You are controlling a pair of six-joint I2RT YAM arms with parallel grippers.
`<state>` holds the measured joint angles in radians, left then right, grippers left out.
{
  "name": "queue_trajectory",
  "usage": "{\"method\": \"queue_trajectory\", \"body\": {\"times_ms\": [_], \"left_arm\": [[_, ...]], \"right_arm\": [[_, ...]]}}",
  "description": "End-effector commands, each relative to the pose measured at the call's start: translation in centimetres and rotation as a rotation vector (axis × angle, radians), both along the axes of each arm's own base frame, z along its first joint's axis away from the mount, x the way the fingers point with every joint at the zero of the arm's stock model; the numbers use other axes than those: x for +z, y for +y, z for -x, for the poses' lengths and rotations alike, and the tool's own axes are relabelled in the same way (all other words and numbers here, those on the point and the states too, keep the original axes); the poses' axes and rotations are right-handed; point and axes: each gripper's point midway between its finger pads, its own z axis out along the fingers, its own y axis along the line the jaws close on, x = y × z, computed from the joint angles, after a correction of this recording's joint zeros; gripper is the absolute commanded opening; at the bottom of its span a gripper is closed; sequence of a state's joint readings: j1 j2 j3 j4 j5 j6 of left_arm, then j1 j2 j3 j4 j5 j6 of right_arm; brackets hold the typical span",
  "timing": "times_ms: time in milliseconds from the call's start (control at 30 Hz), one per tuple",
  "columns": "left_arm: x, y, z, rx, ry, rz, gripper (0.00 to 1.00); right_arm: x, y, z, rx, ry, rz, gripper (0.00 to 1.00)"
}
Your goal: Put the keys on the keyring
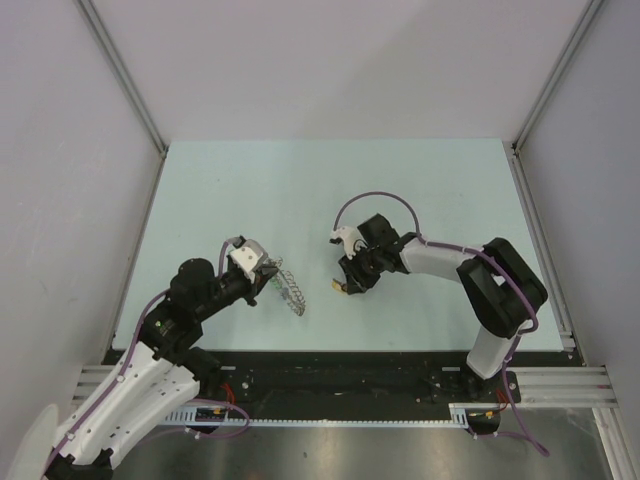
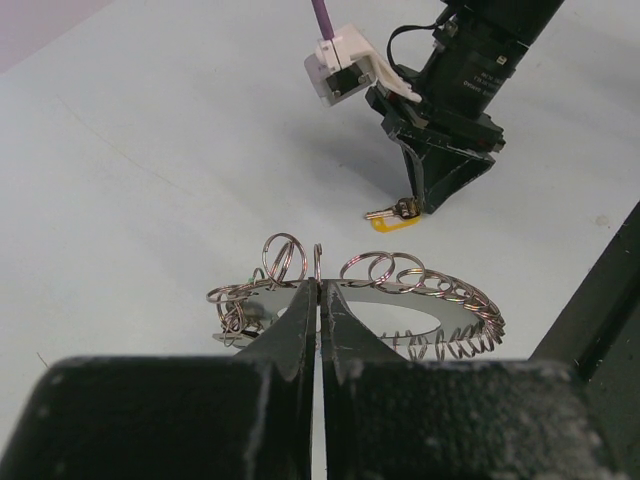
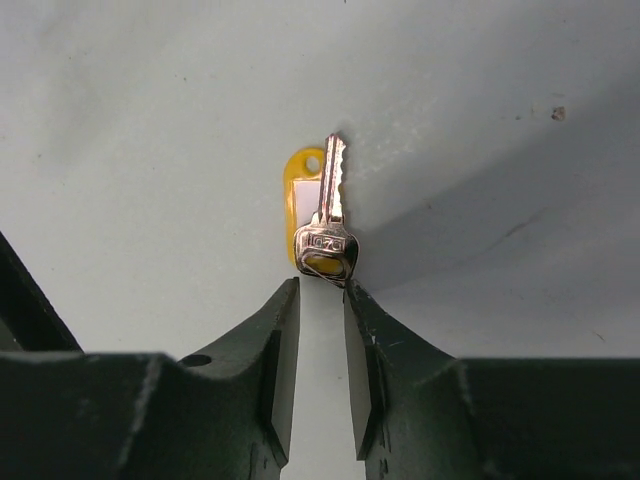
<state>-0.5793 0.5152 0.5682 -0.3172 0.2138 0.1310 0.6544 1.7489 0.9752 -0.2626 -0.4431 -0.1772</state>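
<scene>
Mia: On the pale table (image 1: pixel 330 190), just past the tips of the right gripper (image 3: pixel 320 295), lies one shiny key (image 3: pixel 330 200). It lies on top of a yellow tag (image 3: pixel 300 205).

Ben: Is the gripper holding it?

Mia: No. Its two fingers (image 3: pixel 270 360) have a thin gap between them, and nothing sits in the gap. The round head of the key is right at the tips. It may touch one finger, but I cannot tell.

Ben: Which way does the key point?

Mia: Its thin end points away from the fingers.

Ben: And where is the keyring?

Mia: The keyring (image 2: pixel 385 270) is a bit to the left of the key, near but not touching. It is a grey ring made of lots of little wire loops.

Ben: Who has it?

Mia: The left gripper (image 2: pixel 320 290). Its fingers are pressed tight together on the near side of the ring, so it pinches the ring there.

Ben: Is the ring up in the air?

Mia: Yes.

Ben: Is the key on the ring?

Mia: Not yet. They are apart, with table between them.

Ben: What about the arms?

Mia: From above, the left arm (image 1: pixel 190 300) comes in from the bottom left and the right arm (image 1: pixel 440 258) bends in from the right.
</scene>
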Motion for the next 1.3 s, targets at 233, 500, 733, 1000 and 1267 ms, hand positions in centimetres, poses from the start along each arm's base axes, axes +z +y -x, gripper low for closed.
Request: {"method": "queue_trajectory", "body": {"times_ms": [233,500,733,1000,1267], "left_arm": [[2.7,0.1,-0.2,0.011,-0.08,0.063,0.0],[2.5,0.1,-0.3,0.015,-0.074,0.062,0.0],[2.4,0.2,-0.4,0.022,-0.076,0.057,0.0],[2.2,0.2,-0.5,0.023,-0.067,0.051,0.0],[2.0,0.2,-0.6,0.027,-0.06,0.043,0.0]], "right_arm": [[1.0,0.5,-0.4,-0.163,-0.111,-0.039,0.26],[1.4,0.7,1.0,-0.152,-0.152,-0.186,0.28],[0.2,0.2,0.1,-0.177,-0.167,-0.231,0.28],[-0.6,0.1,0.7,-0.134,-0.145,-0.232,0.27],[-1.3,-0.3,0.9,-0.131,-0.126,-0.242,0.26]]}}
